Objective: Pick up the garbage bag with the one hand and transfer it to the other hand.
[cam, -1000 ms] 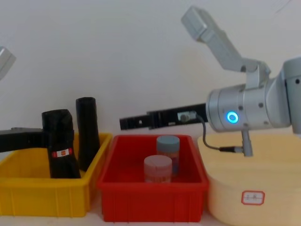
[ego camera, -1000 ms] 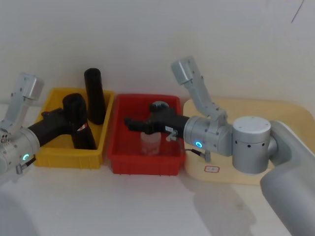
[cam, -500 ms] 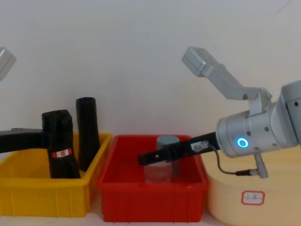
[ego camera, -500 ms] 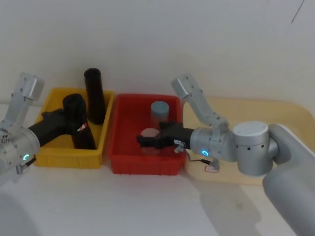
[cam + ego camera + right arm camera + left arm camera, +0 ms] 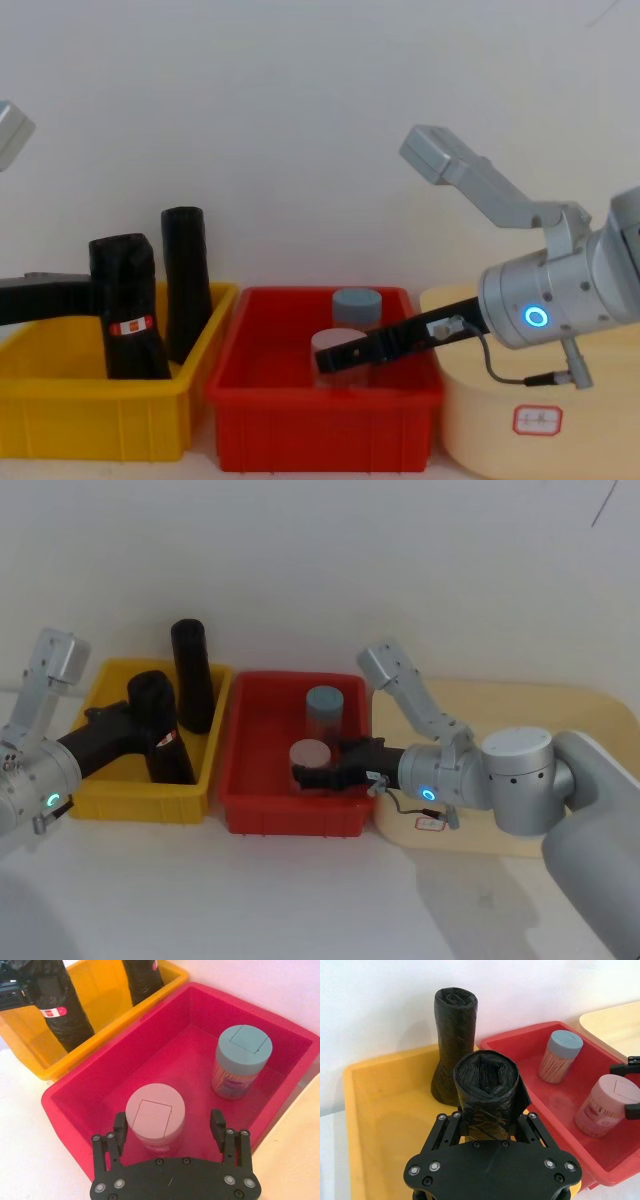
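So the garbage bag [image 5: 160, 725] is standing upright in the yellow bin [image 5: 140, 805], long axis vertical, label band facing the front. It's just in front of the taller plain roll [image 5: 192, 675]. The left gripper [image 5: 128, 720], on the green-lit arm, comes in level from the robot's left. In the left wrist view its fingers [image 5: 451, 1121] hug both sides of the roll, so it looks clamped on. The base of the roll seems to be down in the bin, so nothing is lifted yet.

The right gripper [image 5: 169, 1127], the blue-lit one, is down low in the red bin [image 5: 295, 815] next door. It's spread wide and points toward the robot's left. The pink-lidded jar [image 5: 155, 1112] sits right between and ahead of its fingers, with the blue-lidded jar [image 5: 324, 702] further back. It isn't holding anything.

Here's what the handoff hangs on. The bag is off to the robot's left of the right gripper, past the two bin walls, and the left one is obviously the nearer, being right on it. My guess is the roll has to go straight up out of the yellow bin and then across. The right gripper has to climb out from around that jar and meet it. With the roll vertical and gripped around its upper half, the part below the left fingers looks like the spot to grab.
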